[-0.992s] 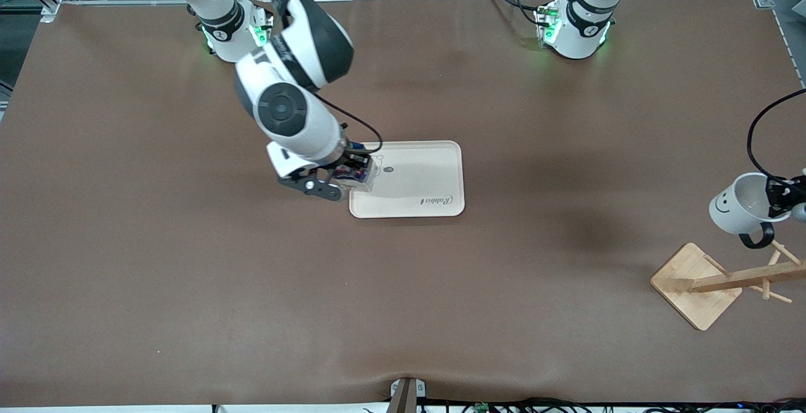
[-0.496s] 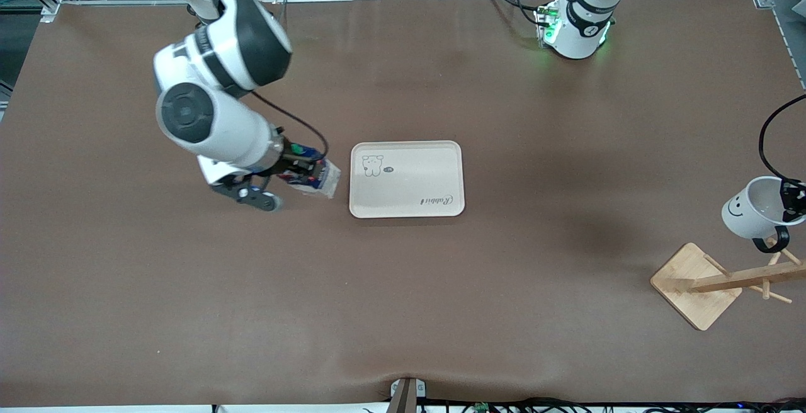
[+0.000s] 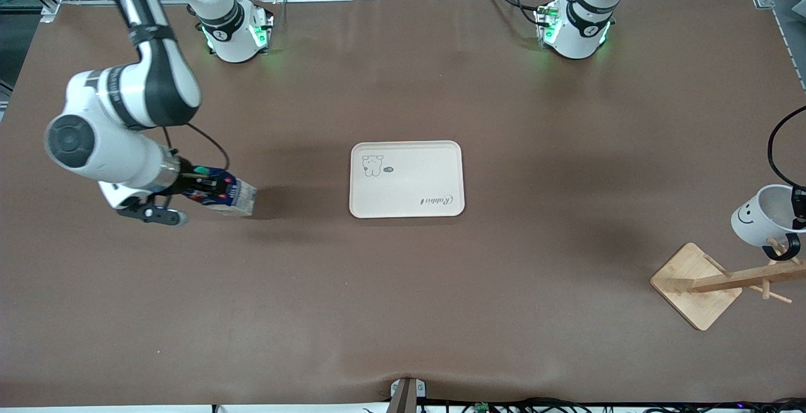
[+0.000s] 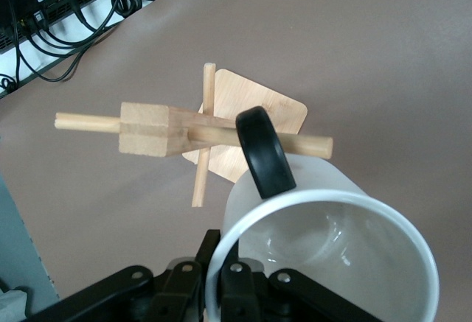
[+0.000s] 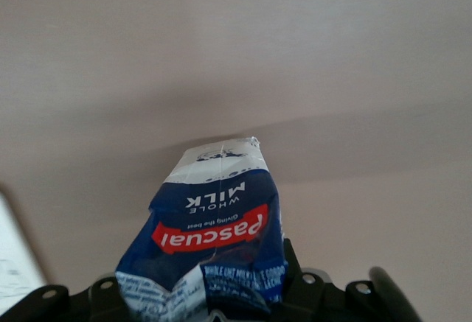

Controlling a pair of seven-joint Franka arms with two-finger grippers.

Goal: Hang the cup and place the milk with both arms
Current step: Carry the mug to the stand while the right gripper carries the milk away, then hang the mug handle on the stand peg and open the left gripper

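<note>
Here our left gripper (image 4: 236, 292) has its jaws clamped on the cup (image 3: 763, 214), handle loop at the rack (image 3: 724, 281) peg tip, rack at 6 o'clock below. The right gripper (image 3: 192, 187) pinches the milk (image 3: 223, 192) above the desk (image 3: 403, 312), tray (image 3: 407, 205) at 3 o'clock.

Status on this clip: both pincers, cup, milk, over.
Left pincer shut on cup, handle at a rack peg. Right pincer shut on milk, over bare table toward right arm's end, off the tray. Nothing in the way.
</note>
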